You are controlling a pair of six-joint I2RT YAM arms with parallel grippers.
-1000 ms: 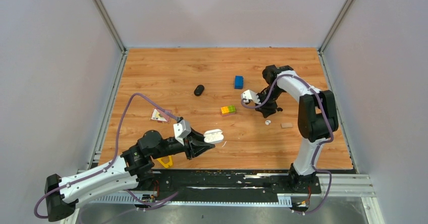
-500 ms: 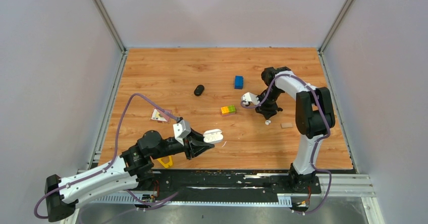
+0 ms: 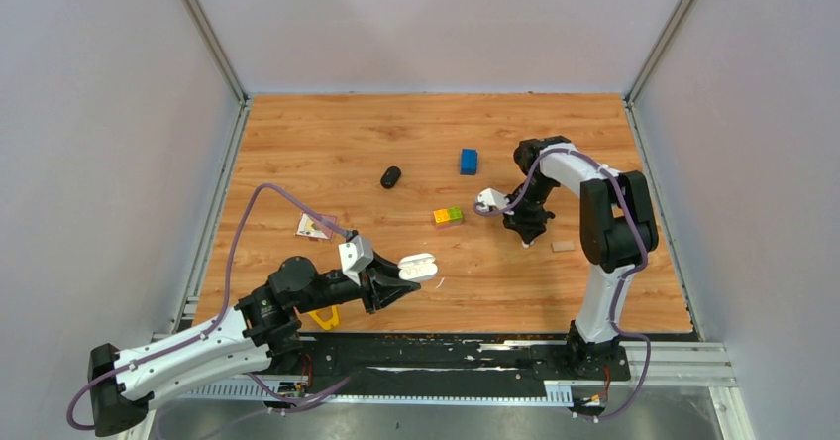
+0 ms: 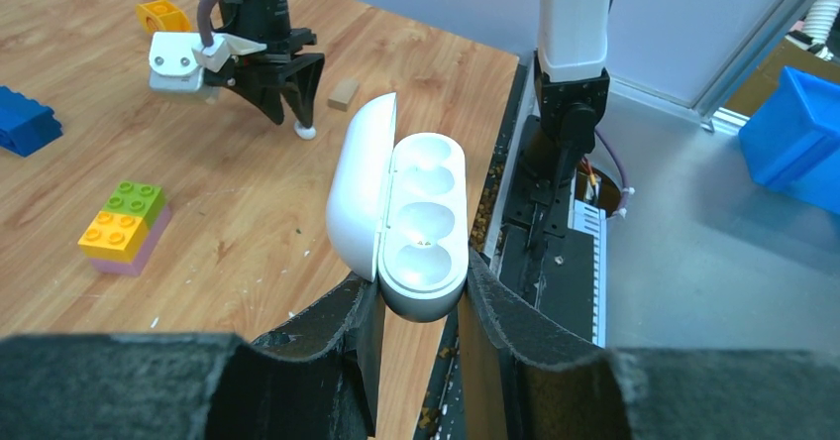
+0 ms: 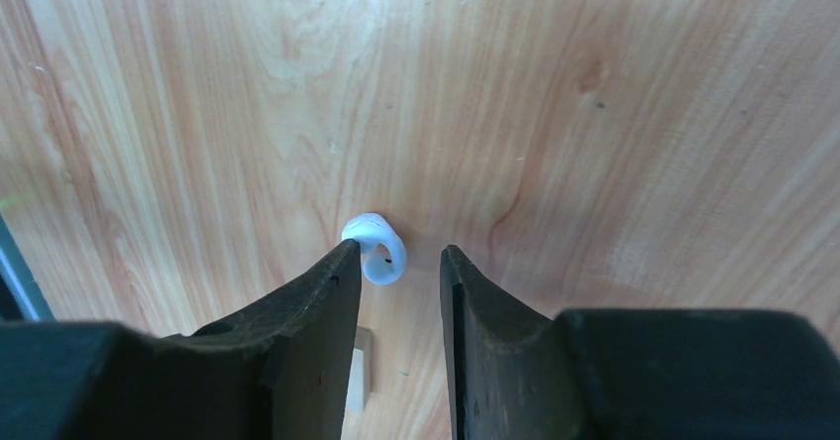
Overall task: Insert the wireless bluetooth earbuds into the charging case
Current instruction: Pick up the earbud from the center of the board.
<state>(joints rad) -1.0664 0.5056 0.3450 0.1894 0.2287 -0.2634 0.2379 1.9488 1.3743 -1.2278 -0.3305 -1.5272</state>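
Observation:
My left gripper (image 3: 400, 279) is shut on the lower end of the white charging case (image 3: 419, 266), holding it above the table's near edge. The case's lid stands open and its wells (image 4: 426, 207) are empty. One white earbud (image 5: 375, 251) lies on the wood. My right gripper (image 5: 400, 253) points down over it, open, with the bud against the left fingertip (image 5: 342, 262) and a gap to the other. The same earbud (image 4: 306, 131) shows under the right gripper (image 4: 287, 98) in the left wrist view. No other earbud shows.
A black oval object (image 3: 391, 176) lies mid-table. A blue brick (image 3: 469, 161) and a yellow-green brick (image 3: 448, 216) sit left of the right gripper. A small tan block (image 3: 562, 246) lies to its right. A card (image 3: 314, 226) and a yellow piece (image 3: 323, 317) lie by the left arm.
My right gripper has swung slightly right and come down over the white earbud, its jaws a touch wider. The left arm and the case have not moved.

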